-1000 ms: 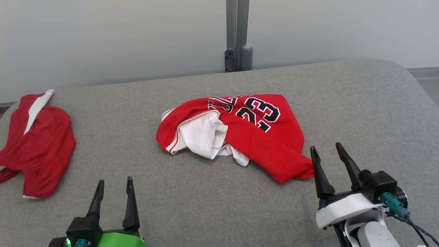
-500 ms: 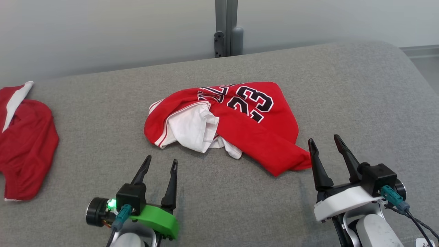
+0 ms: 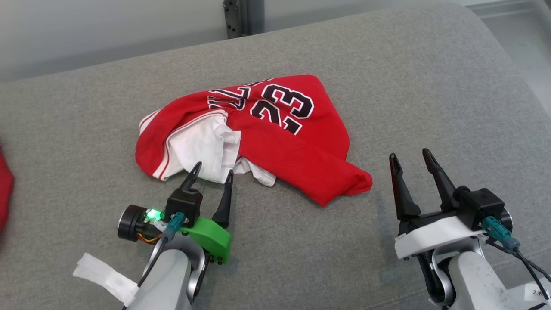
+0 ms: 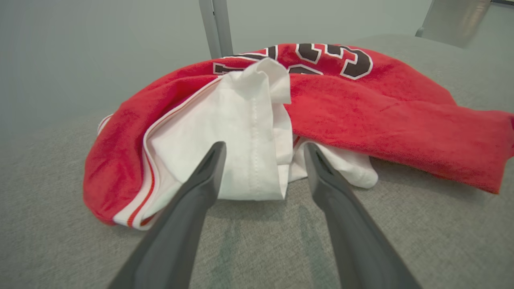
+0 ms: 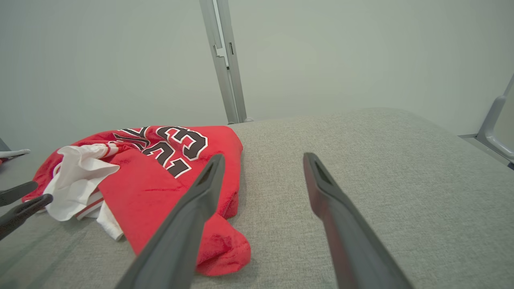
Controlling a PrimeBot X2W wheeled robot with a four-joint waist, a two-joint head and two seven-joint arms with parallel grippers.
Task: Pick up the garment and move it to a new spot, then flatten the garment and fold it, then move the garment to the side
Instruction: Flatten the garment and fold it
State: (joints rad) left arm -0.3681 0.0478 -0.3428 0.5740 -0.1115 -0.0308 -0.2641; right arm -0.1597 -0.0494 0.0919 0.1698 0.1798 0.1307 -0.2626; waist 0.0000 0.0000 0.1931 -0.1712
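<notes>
The garment [image 3: 284, 142] is a crumpled red jersey with a black "23" and a white lining turned out at its near left. It lies in the middle of the grey padded surface [image 3: 430, 86]. My left gripper [image 3: 214, 167] is open, its tips at the edge of the white lining; in the left wrist view the lining [image 4: 241, 132] lies just beyond my left gripper [image 4: 263, 146]. My right gripper [image 3: 409, 153] is open and empty, a short way right of the jersey's near corner [image 5: 225, 245]. The right wrist view has my right gripper [image 5: 263, 156] over bare grey fabric.
A second red cloth [image 3: 4, 189] shows at the far left edge of the head view. A grey post [image 3: 236, 17] stands behind the surface against a pale wall. The surface's rounded right edge [image 3: 516, 77] drops to the floor.
The head view has tilted down and turned right. My left gripper has come forward and right, up to the jersey's white lining. The right gripper has hardly moved.
</notes>
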